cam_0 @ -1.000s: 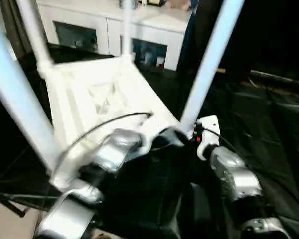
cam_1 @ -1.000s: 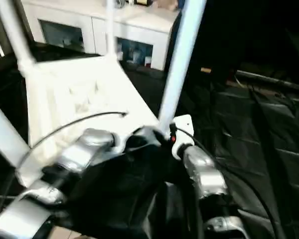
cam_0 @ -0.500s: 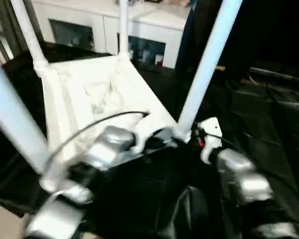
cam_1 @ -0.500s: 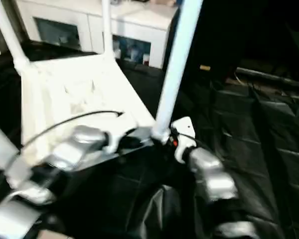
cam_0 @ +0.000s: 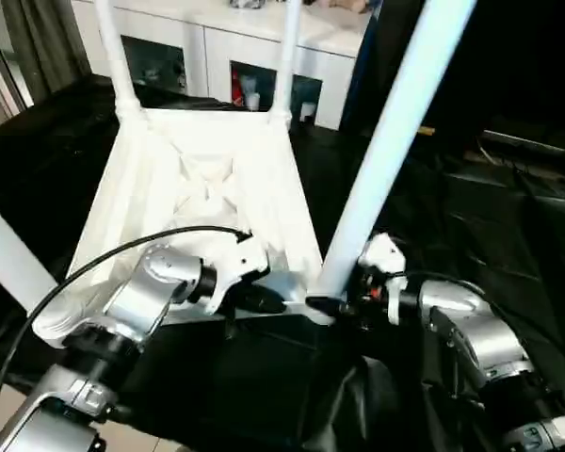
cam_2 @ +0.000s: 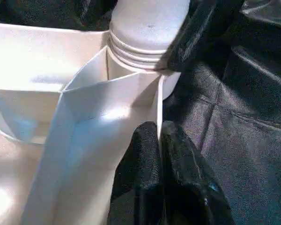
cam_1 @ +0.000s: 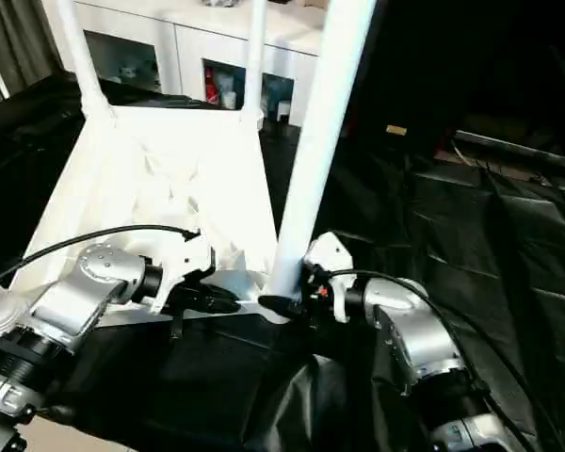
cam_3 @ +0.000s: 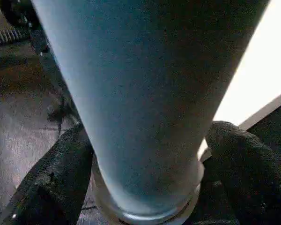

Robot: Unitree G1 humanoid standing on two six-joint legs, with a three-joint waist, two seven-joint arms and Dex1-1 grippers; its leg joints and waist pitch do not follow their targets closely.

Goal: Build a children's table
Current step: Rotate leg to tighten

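Observation:
The children's table lies upside down, its ribbed white top [cam_0: 207, 179] on black sheeting with legs standing up. The near-right leg [cam_0: 395, 122] sits in its corner socket [cam_2: 147, 44]. My right gripper [cam_0: 334, 303] is at that leg's base, open, with one black finger [cam_3: 61, 173] on each side of the tube [cam_3: 145, 93]. My left gripper [cam_0: 264, 299] is shut, its fingertips [cam_2: 150, 140] pinching the top's near rim beside that socket. Two far legs [cam_0: 113, 56] [cam_0: 287, 56] and the near-left leg [cam_0: 5, 254] also stand upright.
A white cabinet with glass doors [cam_0: 217, 47] stands behind the table. Crumpled black sheeting [cam_0: 490, 207] covers the ground to the right and in front. A strip of bare floor [cam_0: 9, 414] shows at the lower left, a curtain [cam_0: 47, 38] at the far left.
The head camera has shifted and steadied, so the whole picture moved. My right gripper's fingers have spread wider around the leg's base. The left gripper stays shut at the near rim.

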